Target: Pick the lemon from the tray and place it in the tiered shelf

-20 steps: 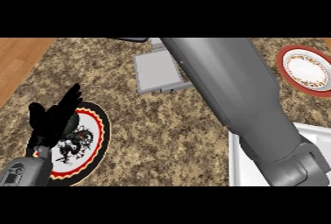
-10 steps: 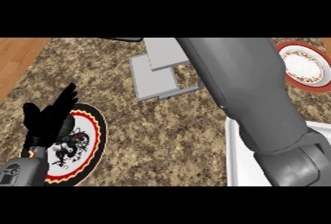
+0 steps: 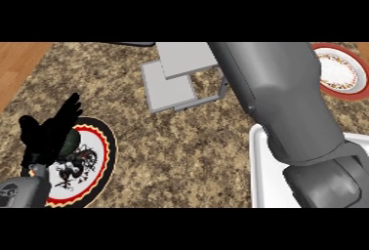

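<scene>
Head view: left hand (image 3: 49, 134) rests open, fingers up, over a plate (image 3: 97, 161); right arm (image 3: 288, 107) crosses the shelf (image 3: 173, 88), its hand unseen.

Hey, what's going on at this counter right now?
A robot is working at a counter. Its right forearm reaches from the white tray toward the grey tiered shelf, but that hand and the lemon are out of sight. The left hand rests open, fingers up, over a black-rimmed plate. A red-rimmed plate sits at the far right.
</scene>
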Robot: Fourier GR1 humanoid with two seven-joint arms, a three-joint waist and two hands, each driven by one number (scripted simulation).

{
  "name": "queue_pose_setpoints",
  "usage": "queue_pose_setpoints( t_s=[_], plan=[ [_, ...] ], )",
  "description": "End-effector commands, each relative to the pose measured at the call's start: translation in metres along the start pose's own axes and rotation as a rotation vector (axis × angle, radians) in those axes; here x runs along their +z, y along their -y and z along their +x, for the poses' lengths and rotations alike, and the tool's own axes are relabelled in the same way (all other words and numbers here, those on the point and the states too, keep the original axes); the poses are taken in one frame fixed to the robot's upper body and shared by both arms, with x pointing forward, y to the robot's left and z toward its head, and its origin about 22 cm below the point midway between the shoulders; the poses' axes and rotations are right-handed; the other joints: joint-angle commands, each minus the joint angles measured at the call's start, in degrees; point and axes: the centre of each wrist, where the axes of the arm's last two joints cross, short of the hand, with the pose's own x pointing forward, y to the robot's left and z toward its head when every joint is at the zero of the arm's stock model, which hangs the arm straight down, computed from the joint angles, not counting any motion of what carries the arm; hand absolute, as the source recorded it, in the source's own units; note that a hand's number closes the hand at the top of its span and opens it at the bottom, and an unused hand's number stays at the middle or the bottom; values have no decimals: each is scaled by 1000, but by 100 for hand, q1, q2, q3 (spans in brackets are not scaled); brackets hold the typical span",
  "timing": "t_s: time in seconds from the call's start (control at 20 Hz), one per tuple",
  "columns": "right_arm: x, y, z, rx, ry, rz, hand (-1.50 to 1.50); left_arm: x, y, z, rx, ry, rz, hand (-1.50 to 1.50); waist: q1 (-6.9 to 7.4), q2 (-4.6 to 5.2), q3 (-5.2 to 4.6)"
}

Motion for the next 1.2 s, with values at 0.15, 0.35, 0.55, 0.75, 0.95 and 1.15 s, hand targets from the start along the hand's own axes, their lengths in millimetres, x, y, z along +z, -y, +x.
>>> queue_pose_setpoints(
  t_s=[0.15,0.35,0.55,0.75,0.95,1.15],
  plan=[
    [-11,-10,-7,-88,-296,-14,150,7,3,-10,-1,-7,7,0,-148,-24,6],
    [-15,-47,-18,25,-326,47,-150,5,-10,-7,11,-2,38,0,-134,-1,8],
    [-14,-49,-17,0,-319,25,-150,8,14,-12,12,-16,1,0,-81,-6,14],
    [-14,-38,-14,-90,-317,-1,-150,7,1,-12,8,-5,9,0,-86,-3,11],
    [-19,-23,-15,-232,-337,-27,-150,11,1,-19,14,-14,5,0,-21,-18,12],
    [-25,-11,-18,-359,-371,0,-150,6,3,-12,10,-16,5,0,-55,-37,22]
  ],
)
